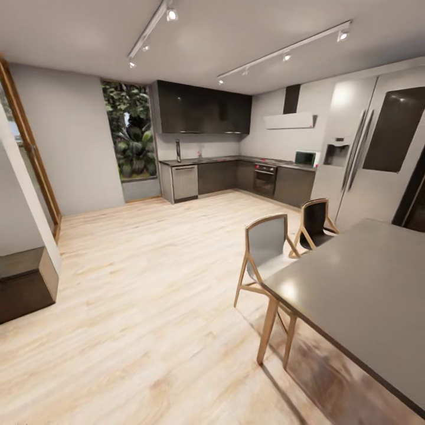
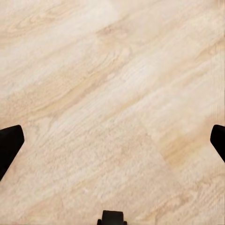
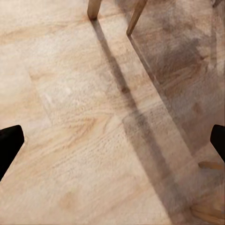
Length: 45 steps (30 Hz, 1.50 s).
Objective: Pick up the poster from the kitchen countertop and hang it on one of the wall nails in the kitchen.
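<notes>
left hand (image 2: 112, 140) open over plank floor (image 2: 117, 70), right hand (image 3: 112, 140) open near table legs (image 3: 93, 8), kitchen countertop (image 1: 236, 159) far off

Bright ceiling spotlights (image 1: 172, 15), soft table (image 1: 366, 283) glare, floor shadows, wide-angle stretched edges

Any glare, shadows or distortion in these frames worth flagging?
Head view: wide-angle stretch at the edges, the fridge leans; soft glare patch on the table; ceiling spots blown out; the far countertop is small and soft, so no poster can be made out. Right wrist view: a long table-leg shadow crosses the floor. Left wrist view: evenly lit planks, no glare.
</notes>
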Tool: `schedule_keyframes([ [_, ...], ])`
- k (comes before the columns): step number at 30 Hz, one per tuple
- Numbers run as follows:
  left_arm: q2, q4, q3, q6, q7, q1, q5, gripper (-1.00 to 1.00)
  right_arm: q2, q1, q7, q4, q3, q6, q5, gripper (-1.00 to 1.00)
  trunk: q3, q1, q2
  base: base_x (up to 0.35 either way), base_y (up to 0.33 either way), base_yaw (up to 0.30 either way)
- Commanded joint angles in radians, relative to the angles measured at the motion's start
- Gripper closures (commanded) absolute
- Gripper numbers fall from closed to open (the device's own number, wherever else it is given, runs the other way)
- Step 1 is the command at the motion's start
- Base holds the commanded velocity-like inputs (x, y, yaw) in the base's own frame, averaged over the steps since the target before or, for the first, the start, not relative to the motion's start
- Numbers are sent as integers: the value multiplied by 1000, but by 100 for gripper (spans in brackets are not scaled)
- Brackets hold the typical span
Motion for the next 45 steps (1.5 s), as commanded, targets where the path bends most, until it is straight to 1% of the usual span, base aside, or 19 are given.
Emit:
schedule_keyframes([
  [1,0,-1,1,-1,-1,0,0,-100,0,-1,-6,1,0,-2,9,-100,-1,1,0,248,249,289],
  [11,0,-1,1,-1,-1,0,0,-100,0,-1,-6,1,0,-2,8,-100,-1,1,0,248,249,289],
  [15,0,-1,1,-1,-1,0,0,-100,0,-1,-6,1,-2,-2,8,-100,-1,1,0,250,249,138],
  [32,0,-1,1,-1,-1,0,0,-100,-3,-1,-5,0,-5,-2,8,-100,-1,1,0,273,220,12],
  [38,0,-1,1,-1,-1,0,0,-100,-3,-1,-6,-2,-7,-1,8,-100,-1,1,0,320,131,0],
  [45,0,-1,1,-1,-2,0,0,-100,-2,-1,-6,-3,-2,-2,8,-100,-1,1,0,336,18,0],
])
